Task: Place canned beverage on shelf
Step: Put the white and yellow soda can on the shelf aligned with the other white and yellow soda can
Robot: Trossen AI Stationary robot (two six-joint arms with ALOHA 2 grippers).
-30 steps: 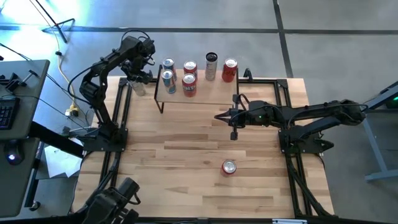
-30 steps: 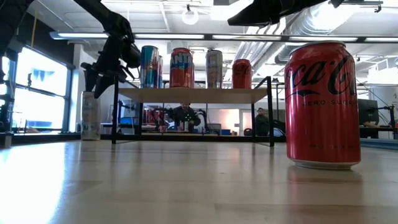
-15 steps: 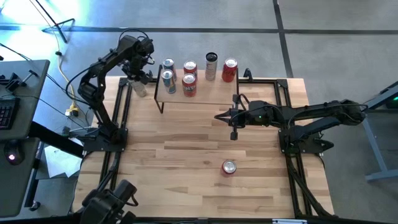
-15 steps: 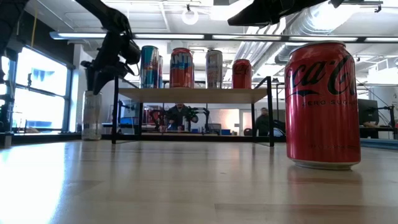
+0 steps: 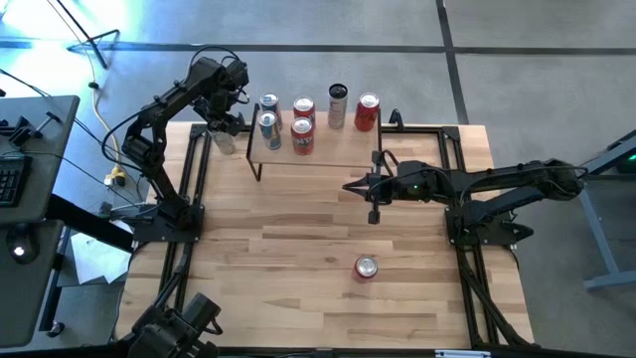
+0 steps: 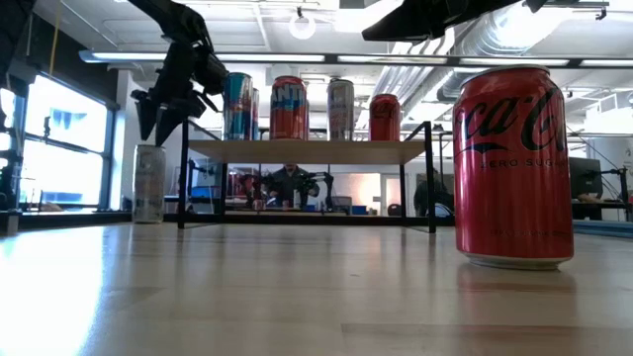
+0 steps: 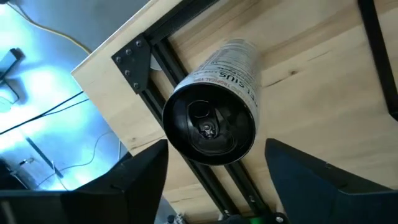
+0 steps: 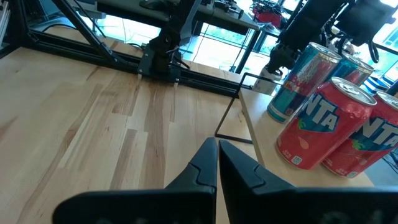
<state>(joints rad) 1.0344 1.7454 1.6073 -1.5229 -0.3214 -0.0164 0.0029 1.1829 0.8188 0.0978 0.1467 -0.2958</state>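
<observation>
Left hand (image 6: 158, 119) now lifted above silver can (image 6: 149, 183), fingers spread, gripping nothing. Can stands on bench at shelf's (image 5: 313, 147) 9 o'clock, unplaced. Right hand (image 5: 350, 186) closed, idle mid-bench.

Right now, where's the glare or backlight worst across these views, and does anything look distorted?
Low view: bright windows and ceiling lights backlight the shelf, leaving the left hand a silhouette; the red can looms oversized because it stands nearest the lens. Left wrist view: blue-white glare washes out the floor beyond the table edge, and the silver can bulges at its top. High view: evenly lit except for glare on the floor at the upper left.
</observation>
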